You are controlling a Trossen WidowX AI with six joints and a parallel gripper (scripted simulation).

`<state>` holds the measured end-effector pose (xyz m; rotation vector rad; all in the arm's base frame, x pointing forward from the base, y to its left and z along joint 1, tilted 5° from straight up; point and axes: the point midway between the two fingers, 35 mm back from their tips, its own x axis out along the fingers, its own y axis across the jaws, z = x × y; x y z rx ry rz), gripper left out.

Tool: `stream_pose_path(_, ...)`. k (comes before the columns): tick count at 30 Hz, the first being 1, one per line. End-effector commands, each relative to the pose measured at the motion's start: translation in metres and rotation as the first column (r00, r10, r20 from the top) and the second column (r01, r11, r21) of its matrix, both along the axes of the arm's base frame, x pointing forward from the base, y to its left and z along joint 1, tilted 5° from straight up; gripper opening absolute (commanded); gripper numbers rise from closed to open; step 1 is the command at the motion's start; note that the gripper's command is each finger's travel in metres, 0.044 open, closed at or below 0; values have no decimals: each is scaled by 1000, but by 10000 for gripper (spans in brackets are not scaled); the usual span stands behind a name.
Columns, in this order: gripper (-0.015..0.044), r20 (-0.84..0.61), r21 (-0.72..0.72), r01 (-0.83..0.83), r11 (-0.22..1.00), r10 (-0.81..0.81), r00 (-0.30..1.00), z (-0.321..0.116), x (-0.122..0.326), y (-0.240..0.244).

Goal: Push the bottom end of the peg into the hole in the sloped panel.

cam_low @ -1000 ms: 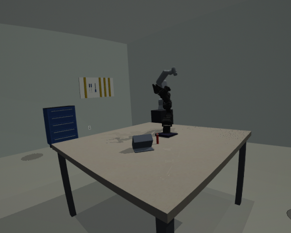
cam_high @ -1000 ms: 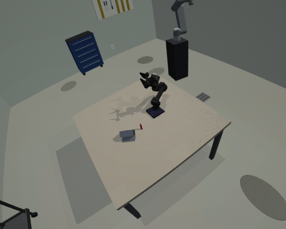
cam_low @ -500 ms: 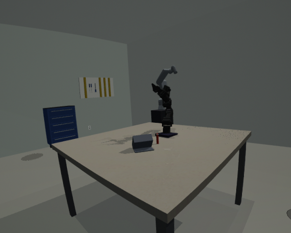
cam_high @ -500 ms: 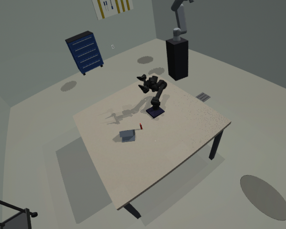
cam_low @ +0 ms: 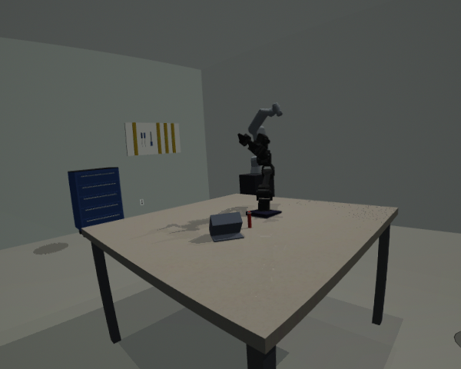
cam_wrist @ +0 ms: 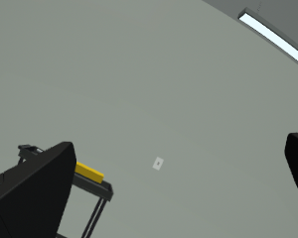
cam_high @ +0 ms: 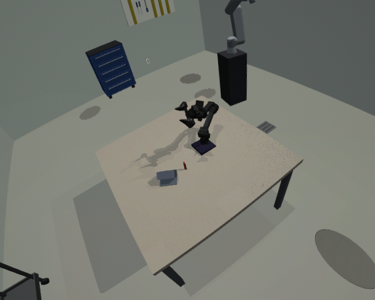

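Observation:
A small red peg stands upright on the table. The grey sloped panel stands close beside it on a thin base plate. The hole in its face cannot be made out in either the top or the exterior view. My gripper is wide open with nothing between its fingers. It is raised high above the table, far from the peg and the panel. The wrist view shows neither peg nor panel.
The arm's dark base plate sits on the table behind the peg. A grey robot arm on a black pedestal, a blue drawer cabinet and a wall board stand beyond the table. The wrist view shows wall, a ceiling lamp and a cart.

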<state>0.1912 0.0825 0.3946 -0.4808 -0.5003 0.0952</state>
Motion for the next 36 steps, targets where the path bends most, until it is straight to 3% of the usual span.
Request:
stream_pose_path(1, 440, -55, -12, -34, 999, 33, 998, -4, 9, 11)
stream_pose_path(19, 440, -355, -52, -151, 987, 123, 927, -42, 50, 54)
stream_pose_path(36, 440, -636, -35, -203, 978, 135, 760, -92, 79, 83)
